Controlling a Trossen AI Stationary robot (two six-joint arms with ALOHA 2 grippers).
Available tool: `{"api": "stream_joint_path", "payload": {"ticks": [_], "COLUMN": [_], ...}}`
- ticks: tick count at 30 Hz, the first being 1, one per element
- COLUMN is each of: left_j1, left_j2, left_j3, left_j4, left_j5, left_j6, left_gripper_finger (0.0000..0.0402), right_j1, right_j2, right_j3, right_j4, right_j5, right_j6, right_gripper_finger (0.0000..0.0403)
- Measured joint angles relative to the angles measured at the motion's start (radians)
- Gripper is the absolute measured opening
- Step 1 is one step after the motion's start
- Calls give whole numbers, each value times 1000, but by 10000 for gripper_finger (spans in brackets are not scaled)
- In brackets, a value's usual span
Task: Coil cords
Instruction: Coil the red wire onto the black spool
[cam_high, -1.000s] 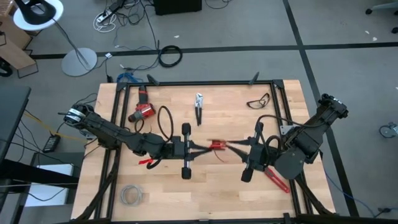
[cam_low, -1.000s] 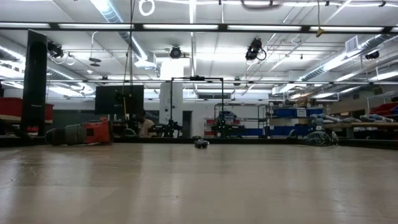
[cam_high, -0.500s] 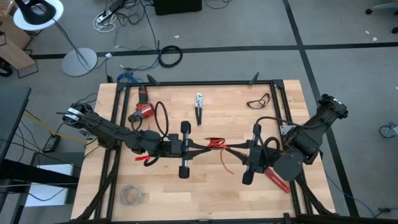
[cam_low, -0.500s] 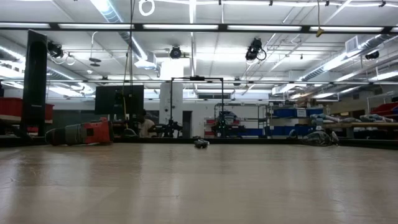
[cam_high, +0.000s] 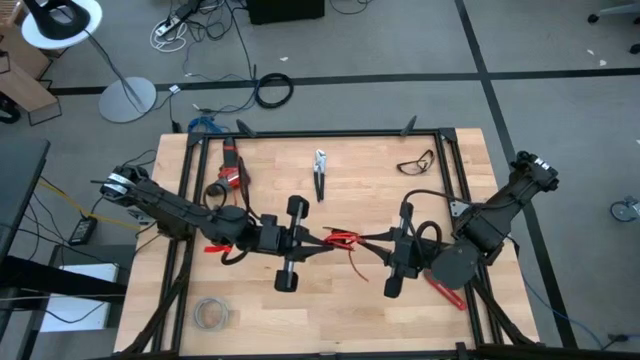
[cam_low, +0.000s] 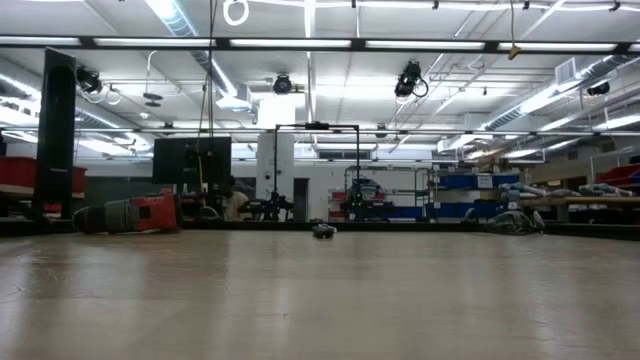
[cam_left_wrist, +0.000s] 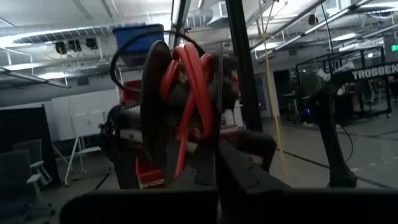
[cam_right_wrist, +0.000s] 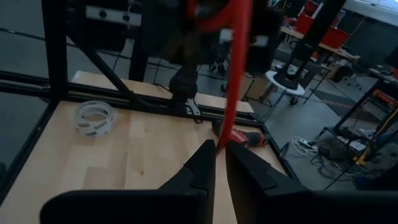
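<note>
Red cord (cam_high: 343, 241) hangs above the table's middle between 2 grippers: several loops bunched in the clamped left gripper (cam_high: 318, 241), while the right gripper (cam_high: 372, 244) pinches the loose tail. Coiling seems mostly done; the tail remains.

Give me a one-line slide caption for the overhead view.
Both grippers meet mid-table, the left gripper and right gripper holding the thin red wire between them above the wooden table.

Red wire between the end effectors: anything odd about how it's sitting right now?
The red wire is bunched in loops at the left end effector, and a loose tail trails past the right end effector over the table, uncoiled.
</note>
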Motion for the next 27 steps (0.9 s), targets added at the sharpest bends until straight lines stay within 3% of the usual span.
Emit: {"api": "stream_joint_path", "payload": {"ticks": [16, 27], "left_j1": [9, 18], "left_j2": [0, 1], "left_j3": [0, 0], "left_j4": [54, 97], "left_j5": [2, 10], "left_j6": [24, 38], "left_gripper_finger": [0, 0], "right_j1": [-135, -173], "right_j2": [0, 0], "right_j3": [-166, -208], "right_j4": [311, 354], "right_j5": [-194, -265], "right_j6": [-62, -59], "right_gripper_finger": [6, 13]}}
